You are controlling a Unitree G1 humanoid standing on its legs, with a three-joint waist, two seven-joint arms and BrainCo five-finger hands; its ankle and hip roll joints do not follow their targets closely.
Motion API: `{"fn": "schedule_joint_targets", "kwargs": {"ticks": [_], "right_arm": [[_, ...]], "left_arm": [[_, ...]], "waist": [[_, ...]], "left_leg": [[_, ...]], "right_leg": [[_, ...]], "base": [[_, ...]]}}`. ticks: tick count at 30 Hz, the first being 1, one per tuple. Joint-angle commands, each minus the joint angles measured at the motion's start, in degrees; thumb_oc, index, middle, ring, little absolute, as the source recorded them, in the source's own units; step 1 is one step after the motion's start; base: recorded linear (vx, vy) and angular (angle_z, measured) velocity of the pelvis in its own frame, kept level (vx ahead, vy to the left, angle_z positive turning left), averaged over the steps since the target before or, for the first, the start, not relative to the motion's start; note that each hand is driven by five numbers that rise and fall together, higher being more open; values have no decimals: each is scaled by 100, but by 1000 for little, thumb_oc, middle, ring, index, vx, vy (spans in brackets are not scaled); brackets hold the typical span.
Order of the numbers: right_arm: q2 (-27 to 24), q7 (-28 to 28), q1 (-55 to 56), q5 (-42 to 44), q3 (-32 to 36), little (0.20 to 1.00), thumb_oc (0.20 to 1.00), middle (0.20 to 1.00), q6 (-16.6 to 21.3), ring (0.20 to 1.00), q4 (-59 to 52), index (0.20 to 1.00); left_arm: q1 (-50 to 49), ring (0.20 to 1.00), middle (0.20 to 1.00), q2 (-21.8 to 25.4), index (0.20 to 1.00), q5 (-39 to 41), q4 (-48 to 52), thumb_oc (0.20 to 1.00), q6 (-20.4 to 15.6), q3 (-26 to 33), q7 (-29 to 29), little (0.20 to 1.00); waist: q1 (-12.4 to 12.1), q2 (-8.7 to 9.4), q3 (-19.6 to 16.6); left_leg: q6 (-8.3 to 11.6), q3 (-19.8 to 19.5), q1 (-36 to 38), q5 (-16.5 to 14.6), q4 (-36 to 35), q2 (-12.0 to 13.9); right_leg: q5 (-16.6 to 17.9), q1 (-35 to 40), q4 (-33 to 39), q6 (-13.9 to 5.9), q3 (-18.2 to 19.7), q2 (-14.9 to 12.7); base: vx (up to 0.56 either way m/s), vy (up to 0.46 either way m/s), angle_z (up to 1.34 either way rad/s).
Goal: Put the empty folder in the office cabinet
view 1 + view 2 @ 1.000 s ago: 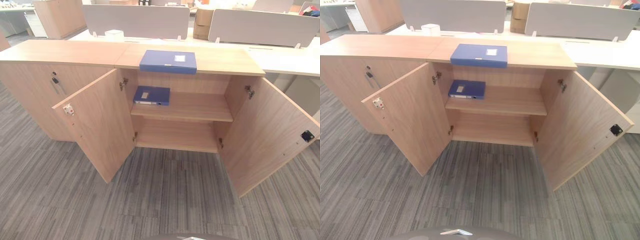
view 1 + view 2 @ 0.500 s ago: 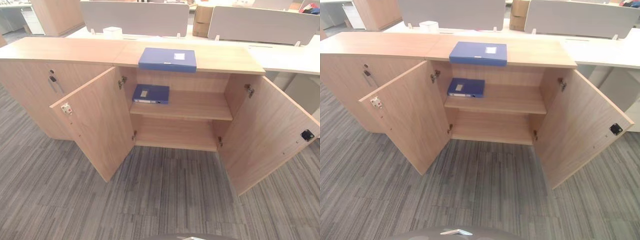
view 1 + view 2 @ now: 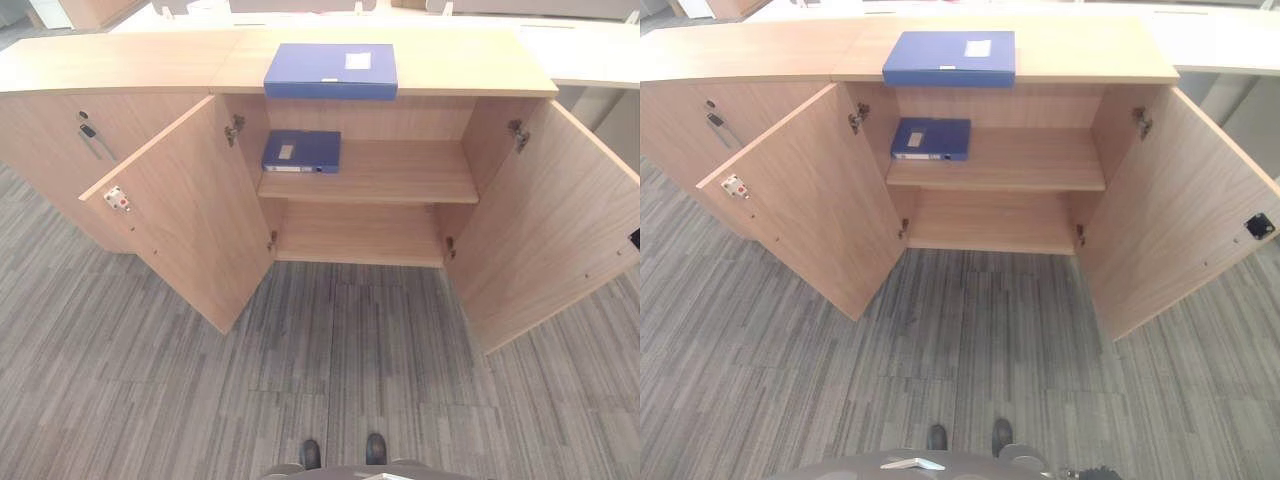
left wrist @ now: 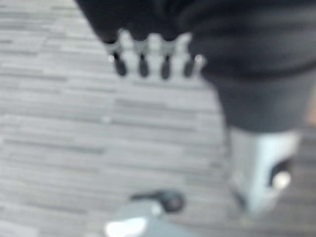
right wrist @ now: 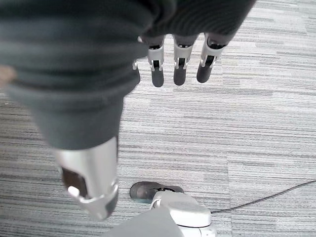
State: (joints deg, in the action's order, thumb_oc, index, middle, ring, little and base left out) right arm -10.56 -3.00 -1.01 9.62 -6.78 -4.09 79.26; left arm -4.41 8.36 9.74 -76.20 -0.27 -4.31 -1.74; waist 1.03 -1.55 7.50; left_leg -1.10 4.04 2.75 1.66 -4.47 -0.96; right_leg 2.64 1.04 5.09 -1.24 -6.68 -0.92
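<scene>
A blue folder (image 3: pixel 331 70) lies flat on top of the wooden cabinet (image 3: pixel 450 60), above the open compartment. A second blue folder (image 3: pixel 301 152) lies on the left end of the upper shelf (image 3: pixel 400 180) inside. Both cabinet doors (image 3: pixel 190 215) stand wide open. My left hand (image 4: pixel 148 57) hangs over the carpet in the left wrist view, fingers straight and holding nothing. In the right wrist view my right hand (image 5: pixel 180 61) likewise hangs over the carpet with relaxed, empty fingers.
The right door (image 3: pixel 555 220) swings out toward me on the right. A closed cabinet section with a key in its lock (image 3: pixel 88 132) stands to the left. The lower shelf (image 3: pixel 360 235) is bare. Grey striped carpet (image 3: pixel 330 380) lies between me and the cabinet.
The whole picture has shifted: the camera now looks further down and the cabinet sits higher and larger in view. The folders and doors have not moved.
</scene>
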Motion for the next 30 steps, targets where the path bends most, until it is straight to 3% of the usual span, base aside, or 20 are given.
{"fn": "schedule_joint_targets", "kwargs": {"ticks": [1, 4, 6, 7, 10, 11, 14, 15, 16, 19, 21, 22, 24, 25, 27, 28, 29, 30], "right_arm": [[-324, -126, -234, -86, -55, 1000, 1000, 1000, -17, 1000, 271, 1000], [-348, -121, -244, -35, -25, 1000, 1000, 1000, -6, 1000, 280, 1000], [-376, -113, -260, 0, -9, 1000, 1000, 1000, 15, 1000, 285, 1000], [-468, -127, -327, 43, 47, 1000, 1000, 1000, 11, 1000, 346, 1000], [-548, -167, -419, 93, 110, 1000, 1000, 1000, -2, 1000, 378, 1000], [-548, -167, -419, 93, 110, 1000, 1000, 1000, -2, 1000, 378, 1000], [-506, -170, -361, 210, 118, 1000, 1000, 1000, 54, 1000, 281, 1000], [-506, -170, -357, 210, 117, 1000, 1000, 1000, 54, 1000, 280, 1000], [-498, -197, -320, 261, 146, 1000, 1000, 1000, 82, 1000, 241, 1000], [-477, -216, -270, 307, 215, 1000, 1000, 1000, 110, 1000, 234, 1000], [-477, -216, -270, 307, 215, 1000, 1000, 1000, 110, 1000, 234, 1000], [-399, -188, -181, 343, 311, 1000, 1000, 1000, 105, 1000, 275, 1000], [-393, -188, -164, 343, 310, 1000, 1000, 1000, 105, 1000, 270, 1000], [-292, -139, -27, 414, 485, 1000, 1000, 1000, 100, 1000, 378, 1000], [-266, -118, -43, 577, 610, 1000, 1000, 1000, 98, 1000, 361, 1000], [-264, -116, -109, 704, 642, 1000, 1000, 1000, 105, 1000, 256, 1000], [-267, -116, -111, 704, 643, 1000, 1000, 1000, 105, 1000, 256, 1000], [-266, -138, -153, 808, 658, 1000, 1000, 1000, 130, 1000, 183, 1000]], "left_arm": [[193, 1000, 1000, 126, 1000, 293, -277, 1000, -19, 83, -99, 1000], [207, 1000, 1000, 146, 1000, 353, -258, 1000, -20, 78, -94, 1000], [227, 1000, 1000, 164, 1000, 403, -241, 1000, -23, 85, -87, 1000], [273, 1000, 1000, 168, 1000, 504, -198, 1000, -34, 74, -84, 1000], [247, 1000, 1000, 203, 1000, 496, -204, 1000, -60, 91, -96, 1000], [246, 1000, 1000, 203, 1000, 496, -204, 1000, -60, 91, -96, 1000], [74, 1000, 1000, 229, 1000, 380, -353, 1000, -39, 152, -116, 1000], [70, 1000, 1000, 229, 1000, 380, -351, 1000, -39, 150, -116, 1000], [-56, 1000, 1000, 172, 1000, 370, -353, 1000, -41, 142, -123, 1000], [-121, 1000, 1000, 155, 1000, 334, -376, 1000, -53, 148, -152, 1000], [-121, 1000, 1000, 155, 1000, 334, -376, 1000, -53, 148, -152, 1000], [-304, 1000, 1000, 136, 1000, 271, -462, 1000, -45, 323, -170, 1000], [-319, 1000, 1000, 143, 1000, 268, -457, 1000, -46, 318, -170, 1000], [-399, 1000, 1000, 155, 1000, 173, -589, 1000, -10, 407, -190, 1000], [-386, 1000, 1000, 202, 1000, 187, -622, 1000, 2, 417, -205, 1000], [-324, 1000, 1000, 210, 1000, 353, -597, 1000, -5, 447, -258, 1000], [-322, 1000, 1000, 207, 1000, 354, -598, 1000, -4, 447, -258, 1000], [-306, 1000, 1000, 246, 1000, 444, -549, 1000, -27, 431, -286, 1000]], "waist": [[-10, -7, 3], [-16, -25, 48], [-26, 4, 116], [-59, 69, 268], [-113, 103, 323], [-111, 101, 320], [-356, 83, 160], [-353, 90, 161], [-502, 7, 158], [-588, -15, 162], [-588, -14, 163], [-764, -81, -36], [-805, -45, -21], [-882, 15, -208], [-889, 125, -232], [-803, 69, -73], [-818, 57, -89], [-739, -33, -19]], "left_leg": [[385, 216, 43, -353, -53, 267], [407, 211, 87, -289, -44, 319], [435, 223, -72, -399, 324, 341], [441, 280, -664, -529, 1486, 392], [353, 203, -1250, -346, 2038, 378], [353, 200, -1257, -348, 2043, 379], [501, 363, -1795, 326, 1159, 543], [503, 364, -1776, 341, 1133, 533], [603, 321, -2066, 607, 492, 599], [695, 367, -2229, 780, -1, 626], [695, 367, -2228, 780, -2, 626], [744, 321, -2270, 955, -53, 718], [745, 376, -2221, 933, -53, 705], [611, 275, -2090, 1174, 105, 505], [374, 375, -2017, 870, 468, 285], [66, 510, -1827, 515, 691, 74], [65, 518, -1848, 517, 695, 92], [-14, 511, -1660, 397, 662, 65]], "right_leg": [[-364, 119, -80, -453, -387, -256], [-492, 98, -200, -393, -352, -210], [-567, 103, -260, -344, -338, -216], [-734, 168, -389, -190, -342, -291], [-789, 231, -396, -134, -368, -316], [-789, 228, -396, -134, -371, -315], [-1024, 632, -270, -260, -350, -324], [-1028, 640, -268, -260, -354, -332], [-1178, 924, -216, -297, -343, -321], [-1333, 1266, -178, -351, -292, -369], [-1333, 1266, -177, -351, -292, -369], [-1436, 1585, -187, -460, -124, -440], [-1446, 1612, -184, -467, -89, -484], [-1520, 1691, -590, -638, -90, -805], [-924, 1348, -1495, -806, -33, -1172], [358, 645, -2949, -743, -87, -1688], [371, 615, -2948, -741, -70, -1674], [552, 345, -3418, -573, -191, -1731]], "base": [[108, -73, 5], [97, -86, 11], [99, -130, 10], [139, -138, 19], [103, -69, 23], [399, -10, -4], [402, 43, 5], [373, 87, -2], [264, 65, -1], [337, 92, -4], [335, 121, -19], [511, 190, -30], [512, 230, -18], [646, 372, -59], [540, 461, -70], [203, 357, -24], [193, 393, -32], [173, 265, -33]]}}
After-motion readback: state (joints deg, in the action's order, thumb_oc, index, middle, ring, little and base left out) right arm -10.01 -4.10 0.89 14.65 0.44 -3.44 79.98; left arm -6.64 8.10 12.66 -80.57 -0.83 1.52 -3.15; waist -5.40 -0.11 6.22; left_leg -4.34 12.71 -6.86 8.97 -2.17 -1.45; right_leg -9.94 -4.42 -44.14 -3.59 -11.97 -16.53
